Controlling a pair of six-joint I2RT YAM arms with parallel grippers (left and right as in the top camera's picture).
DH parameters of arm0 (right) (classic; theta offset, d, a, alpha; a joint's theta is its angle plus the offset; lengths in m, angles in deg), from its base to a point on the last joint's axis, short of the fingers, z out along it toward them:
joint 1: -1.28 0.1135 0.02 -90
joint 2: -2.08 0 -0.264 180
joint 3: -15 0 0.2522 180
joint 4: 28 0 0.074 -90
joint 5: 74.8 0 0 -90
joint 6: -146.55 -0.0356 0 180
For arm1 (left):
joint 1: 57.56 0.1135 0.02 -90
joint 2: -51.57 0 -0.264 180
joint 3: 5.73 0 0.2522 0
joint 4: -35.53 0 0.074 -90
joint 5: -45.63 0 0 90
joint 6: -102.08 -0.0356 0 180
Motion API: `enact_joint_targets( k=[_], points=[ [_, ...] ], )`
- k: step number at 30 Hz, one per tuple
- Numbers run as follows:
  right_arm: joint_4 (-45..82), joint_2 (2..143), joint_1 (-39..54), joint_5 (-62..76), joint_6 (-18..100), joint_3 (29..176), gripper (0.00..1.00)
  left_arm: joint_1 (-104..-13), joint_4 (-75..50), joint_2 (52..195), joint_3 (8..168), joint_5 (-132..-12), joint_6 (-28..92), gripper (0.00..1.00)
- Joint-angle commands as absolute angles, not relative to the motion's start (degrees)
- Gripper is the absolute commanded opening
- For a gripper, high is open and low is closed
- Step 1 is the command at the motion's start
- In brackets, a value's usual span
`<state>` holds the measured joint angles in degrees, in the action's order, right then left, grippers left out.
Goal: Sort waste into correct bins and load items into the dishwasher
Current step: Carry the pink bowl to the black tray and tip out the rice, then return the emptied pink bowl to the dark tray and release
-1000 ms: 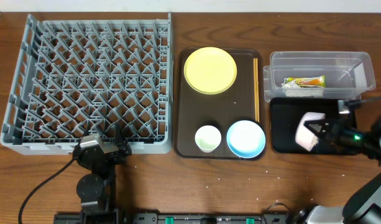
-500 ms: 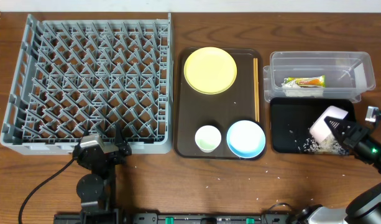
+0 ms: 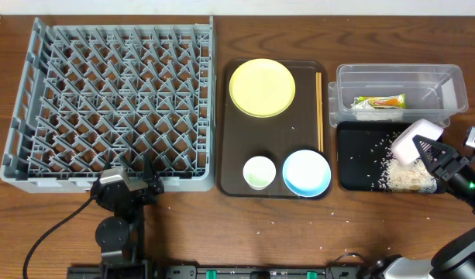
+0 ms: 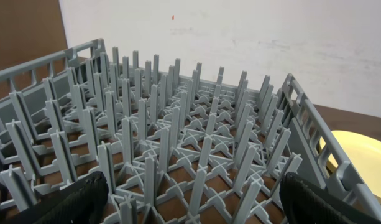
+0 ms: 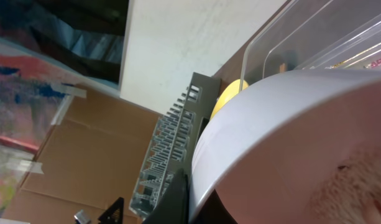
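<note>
A grey dish rack [image 3: 113,101] with a lattice of pegs was pictured on the brown, wood-grained tabletop [image 3: 222,232]. A yellow plate [image 3: 262,87], a pale green cup [image 3: 259,171], a light blue bowl [image 3: 306,172] and pale wooden chopsticks [image 3: 320,108] were shown against a dark brown tray [image 3: 235,155]. Whitish crumbs [image 3: 407,178] were seen speckling a black tray [image 3: 353,167] near a white bowl [image 3: 414,142]. A green-and-orange wrapper [image 3: 379,101] was visible through a clear container [image 3: 400,74].

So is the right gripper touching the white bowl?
Touching. Overhead shows the right gripper pinching the tilted white bowl by its rim.

Rack [image 3: 113,101] left of tray [image 3: 252,139] (bins [image 3: 345,85] right).
</note>
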<state>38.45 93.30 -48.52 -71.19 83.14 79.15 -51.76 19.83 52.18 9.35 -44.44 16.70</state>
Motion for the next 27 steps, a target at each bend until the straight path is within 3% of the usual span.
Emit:
enact_joint_targets(
  k=[1,5,14,22,27],
  points=[
    [36.9,92.8,-49.0,-74.1,76.4,79.0,0.01,-51.5,17.6,51.8,8.3,-43.9,16.4,0.89],
    [34.2,92.8,-49.0,-73.3,65.7,79.0,0.01,-51.5,17.6,51.8,8.3,-43.9,16.4,0.89],
    [34.1,92.8,-48.9,-72.0,53.3,79.0,0.01,-51.5,17.6,51.8,8.3,-43.9,16.4,0.89],
    [31.5,92.7,-48.6,-73.9,60.9,79.0,0.01,-51.5,17.6,51.8,8.3,-43.9,16.4,0.89],
    [31.1,92.7,-48.5,-71.4,57.4,79.0,0.01,-51.5,17.6,51.8,8.3,-43.9,16.4,0.89]
  ],
)
